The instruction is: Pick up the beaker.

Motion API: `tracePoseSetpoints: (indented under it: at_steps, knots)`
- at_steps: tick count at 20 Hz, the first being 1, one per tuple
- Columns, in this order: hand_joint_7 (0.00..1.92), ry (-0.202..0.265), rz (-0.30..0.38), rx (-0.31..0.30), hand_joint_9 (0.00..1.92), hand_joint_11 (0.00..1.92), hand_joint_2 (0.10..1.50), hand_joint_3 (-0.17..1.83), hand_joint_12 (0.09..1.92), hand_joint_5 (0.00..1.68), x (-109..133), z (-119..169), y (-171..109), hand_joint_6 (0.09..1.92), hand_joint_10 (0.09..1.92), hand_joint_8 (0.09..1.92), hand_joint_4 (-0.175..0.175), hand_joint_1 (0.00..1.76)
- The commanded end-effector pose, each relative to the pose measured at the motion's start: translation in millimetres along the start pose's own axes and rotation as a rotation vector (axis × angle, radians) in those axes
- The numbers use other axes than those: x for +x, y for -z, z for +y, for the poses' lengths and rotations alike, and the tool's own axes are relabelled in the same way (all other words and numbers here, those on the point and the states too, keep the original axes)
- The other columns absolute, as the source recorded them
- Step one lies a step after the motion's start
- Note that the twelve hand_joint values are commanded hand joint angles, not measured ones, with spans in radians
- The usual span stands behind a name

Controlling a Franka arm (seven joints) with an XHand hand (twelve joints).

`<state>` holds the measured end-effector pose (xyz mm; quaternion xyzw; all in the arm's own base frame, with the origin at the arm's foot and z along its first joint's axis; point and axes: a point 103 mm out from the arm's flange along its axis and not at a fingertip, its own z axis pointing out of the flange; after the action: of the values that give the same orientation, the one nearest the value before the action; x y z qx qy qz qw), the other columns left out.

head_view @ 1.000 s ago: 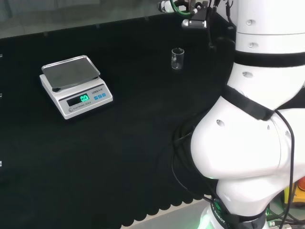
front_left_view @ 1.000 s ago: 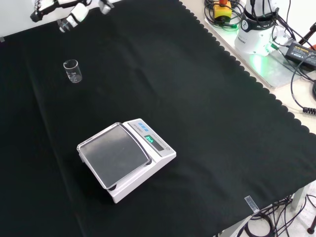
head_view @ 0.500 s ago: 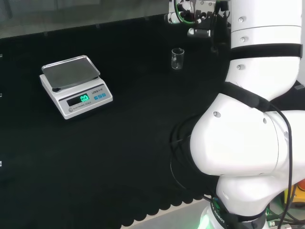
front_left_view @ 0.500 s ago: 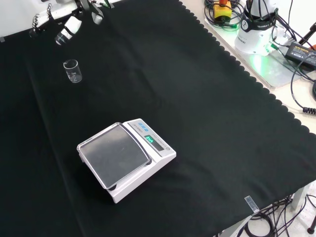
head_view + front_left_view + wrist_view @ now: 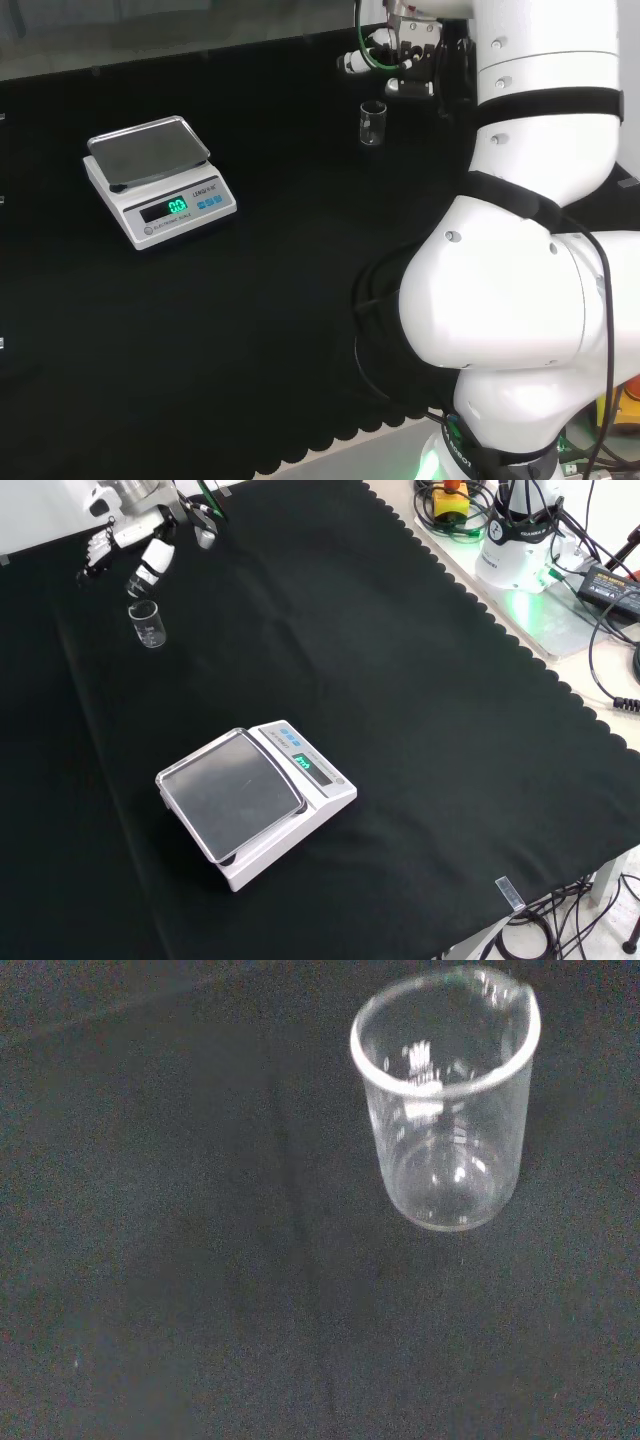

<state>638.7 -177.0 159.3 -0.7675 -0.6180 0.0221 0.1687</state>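
Note:
A small clear glass beaker point(image 5: 372, 124) stands upright and empty on the black cloth, far side of the bench in the head view. In the front view the beaker point(image 5: 146, 624) sits at the upper left. The wrist view has the beaker point(image 5: 446, 1100) close, with its pouring lip and white markings showing. The hand point(image 5: 140, 548) hovers just above and behind the beaker in the front view, fingers relaxed and spread, holding nothing. In the head view the hand point(image 5: 388, 62) hangs just above and right of the beaker, not touching it.
A white digital scale point(image 5: 158, 180) with a steel pan and lit green display stands to the left in the head view; the scale point(image 5: 254, 801) is near the middle in the front view. Cables and the arm's base point(image 5: 520, 540) lie beyond the cloth's scalloped edge.
The hand has come down and toward the beaker, from the view's top edge to just above it. The beaker and the scale have not moved.

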Motion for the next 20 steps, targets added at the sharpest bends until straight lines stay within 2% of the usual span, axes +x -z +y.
tracePoseSetpoints:
  at_steps: [1,13,20]
  knots:
    - [0.11,0.000,-0.016,0.044,0.06,0.01,1.05,0.19,1.54,0.34,-0.8,3.7,-17.7,0.09,0.89,0.87,-0.115,0.19]
    - [0.13,-0.037,-0.001,0.109,0.06,0.02,1.05,0.19,1.54,0.34,-30.9,13.3,-52.3,0.09,0.89,0.88,-0.115,0.19]
    - [0.13,-0.042,-0.013,0.128,0.06,0.02,1.05,0.19,1.54,0.34,-29.5,12.2,-65.1,0.09,0.89,0.89,-0.116,0.19]
